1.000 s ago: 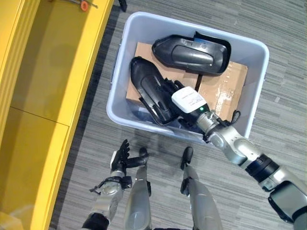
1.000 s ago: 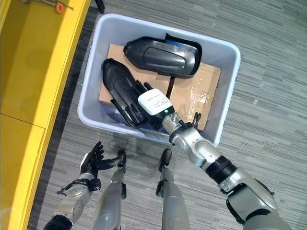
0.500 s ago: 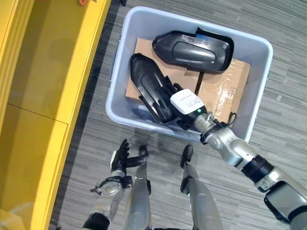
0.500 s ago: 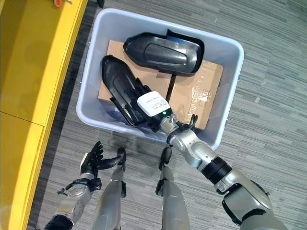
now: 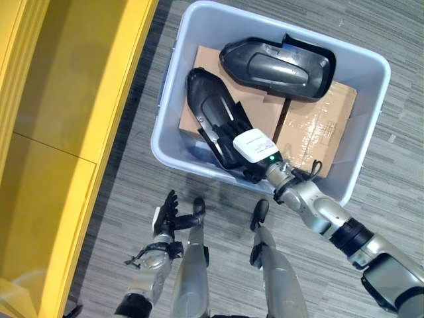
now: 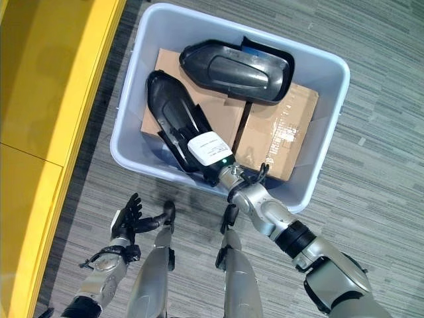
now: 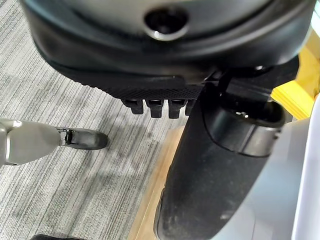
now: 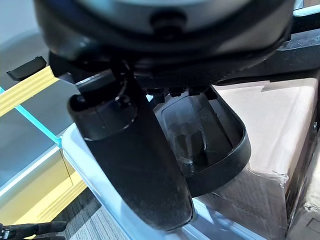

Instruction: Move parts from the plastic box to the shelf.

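Grey carpet floor | pale plastic box | right hand over long black moulded part at near edge, grip indeterminate | left hand open, idle.

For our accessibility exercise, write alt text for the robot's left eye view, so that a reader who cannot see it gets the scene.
The robot's right hand reaches into a pale plastic box on grey floor and is over the nearer black part, its fingers hidden. A second black part lies above on cardboard. A yellow shelf stands left; the left hand hangs open below.
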Tool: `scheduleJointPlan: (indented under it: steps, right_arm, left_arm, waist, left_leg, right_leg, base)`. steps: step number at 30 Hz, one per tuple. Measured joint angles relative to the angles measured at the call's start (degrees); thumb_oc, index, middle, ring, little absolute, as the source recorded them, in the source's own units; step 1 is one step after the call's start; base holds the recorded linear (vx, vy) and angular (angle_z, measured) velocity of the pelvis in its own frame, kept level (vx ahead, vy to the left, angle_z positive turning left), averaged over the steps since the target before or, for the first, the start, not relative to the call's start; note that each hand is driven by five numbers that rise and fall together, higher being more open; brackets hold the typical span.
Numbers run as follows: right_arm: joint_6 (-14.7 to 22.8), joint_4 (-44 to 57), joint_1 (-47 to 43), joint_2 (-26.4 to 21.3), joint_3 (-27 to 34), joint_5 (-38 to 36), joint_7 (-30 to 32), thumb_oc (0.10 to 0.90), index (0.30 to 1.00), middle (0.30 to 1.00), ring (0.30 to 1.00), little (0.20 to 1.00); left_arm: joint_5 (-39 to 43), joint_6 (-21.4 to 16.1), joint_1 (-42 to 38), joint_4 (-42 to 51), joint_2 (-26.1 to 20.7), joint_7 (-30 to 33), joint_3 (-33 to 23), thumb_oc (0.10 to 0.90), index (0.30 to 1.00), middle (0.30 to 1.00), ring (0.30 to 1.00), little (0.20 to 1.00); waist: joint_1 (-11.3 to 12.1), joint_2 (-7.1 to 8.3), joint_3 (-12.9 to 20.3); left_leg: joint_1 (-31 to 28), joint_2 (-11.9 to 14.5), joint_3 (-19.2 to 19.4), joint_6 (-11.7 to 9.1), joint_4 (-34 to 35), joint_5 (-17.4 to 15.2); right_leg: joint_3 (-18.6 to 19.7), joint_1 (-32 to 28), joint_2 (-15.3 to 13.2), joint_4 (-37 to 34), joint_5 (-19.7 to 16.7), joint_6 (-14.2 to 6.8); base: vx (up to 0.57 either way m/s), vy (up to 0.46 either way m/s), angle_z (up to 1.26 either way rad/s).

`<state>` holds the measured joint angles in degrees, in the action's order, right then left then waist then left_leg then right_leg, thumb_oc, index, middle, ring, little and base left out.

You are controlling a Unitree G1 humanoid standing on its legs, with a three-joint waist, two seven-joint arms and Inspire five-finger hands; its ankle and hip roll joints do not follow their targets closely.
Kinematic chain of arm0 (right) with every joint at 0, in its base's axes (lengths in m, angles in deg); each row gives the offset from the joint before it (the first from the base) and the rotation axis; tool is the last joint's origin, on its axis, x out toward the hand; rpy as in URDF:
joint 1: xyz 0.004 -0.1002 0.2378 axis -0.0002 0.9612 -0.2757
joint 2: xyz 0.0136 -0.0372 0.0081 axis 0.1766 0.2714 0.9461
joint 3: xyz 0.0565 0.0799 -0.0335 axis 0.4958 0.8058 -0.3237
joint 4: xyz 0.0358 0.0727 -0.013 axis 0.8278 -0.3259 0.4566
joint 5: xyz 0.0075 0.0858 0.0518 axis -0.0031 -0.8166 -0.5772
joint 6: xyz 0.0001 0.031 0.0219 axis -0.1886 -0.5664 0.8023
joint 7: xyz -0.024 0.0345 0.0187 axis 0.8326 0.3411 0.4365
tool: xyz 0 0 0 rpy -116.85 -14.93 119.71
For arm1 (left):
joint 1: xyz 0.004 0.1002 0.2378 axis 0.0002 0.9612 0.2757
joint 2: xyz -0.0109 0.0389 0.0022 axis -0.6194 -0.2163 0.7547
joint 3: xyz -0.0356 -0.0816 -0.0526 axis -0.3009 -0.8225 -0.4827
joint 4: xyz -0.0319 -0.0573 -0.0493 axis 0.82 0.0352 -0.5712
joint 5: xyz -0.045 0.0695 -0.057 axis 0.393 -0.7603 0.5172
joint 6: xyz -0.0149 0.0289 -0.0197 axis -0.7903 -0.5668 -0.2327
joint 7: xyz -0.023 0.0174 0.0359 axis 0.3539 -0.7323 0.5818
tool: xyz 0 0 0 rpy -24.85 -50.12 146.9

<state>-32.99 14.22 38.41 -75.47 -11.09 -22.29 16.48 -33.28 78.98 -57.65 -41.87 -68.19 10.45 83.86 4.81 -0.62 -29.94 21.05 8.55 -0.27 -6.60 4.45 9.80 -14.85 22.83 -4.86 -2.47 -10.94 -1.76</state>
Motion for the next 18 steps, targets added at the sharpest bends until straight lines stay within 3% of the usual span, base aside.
scheduleJointPlan:
  steps: [12,18]
  right_arm:
    - [-0.9,-7.4,-5.1,0.5,-2.1,1.7,0.7,0.9,1.0,1.0,1.0,1.0]
    - [-1.2,-14.4,-8.9,2.3,-4.1,2.8,5.4,0.9,1.0,1.0,1.0,1.0]
  left_arm:
    - [0.0,-0.5,-0.3,-0.1,0.0,0.1,0.7,0.9,1.0,1.0,1.0,1.0]
    - [0.1,-1.6,-0.7,0.4,-0.5,0.3,1.6,0.9,1.0,1.0,1.0,1.0]
  waist:
    - [0.2,0.0,0.0]
    - [0.3,-0.03,0.0]
  left_leg:
    - [3.8,0.0,-0.8,0.0,-0.1,0.4]
    - [6.4,-0.3,-1.5,0.1,-0.5,0.8]
  right_leg:
    - [-0.6,3.3,0.0,0.1,0.0,0.0]
    - [-1.3,6.2,-0.5,1.7,0.4,0.1]
  base:
    - [0.0,0.002,0.02]
    - [-0.01,0.003,0.04]
